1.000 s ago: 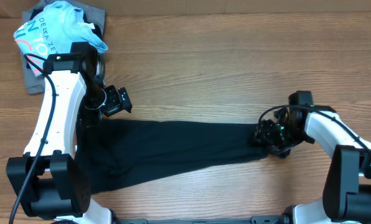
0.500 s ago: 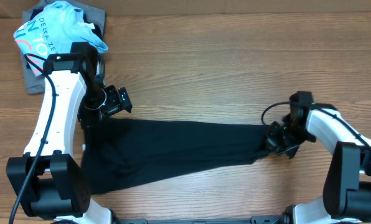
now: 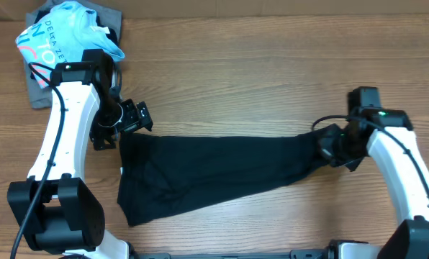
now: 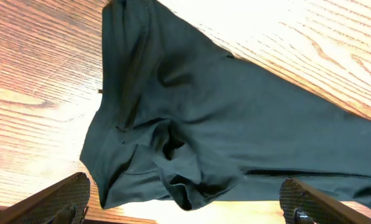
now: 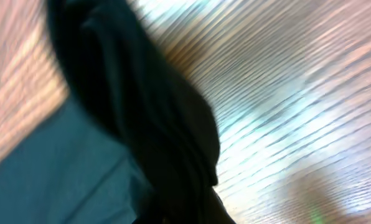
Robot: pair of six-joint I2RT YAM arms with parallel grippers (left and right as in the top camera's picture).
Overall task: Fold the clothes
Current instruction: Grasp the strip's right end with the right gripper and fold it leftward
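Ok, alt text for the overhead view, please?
A black T-shirt lies bunched into a long band across a wooden table, its right end pinched in the right claw. The left claw hangs open by the shirt's left end; a light blue shirt sits on a grey garment at far left.

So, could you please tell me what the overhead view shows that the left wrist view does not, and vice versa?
Only the overhead view shows the right pincer shut on the right end of the black T-shirt, and the light blue shirt lying on the grey garment in the far left corner. Only the left wrist view shows the rumpled folds at the T-shirt's left end close up. Both show the T-shirt stretched over the wooden table and the open left pincer, holding nothing.
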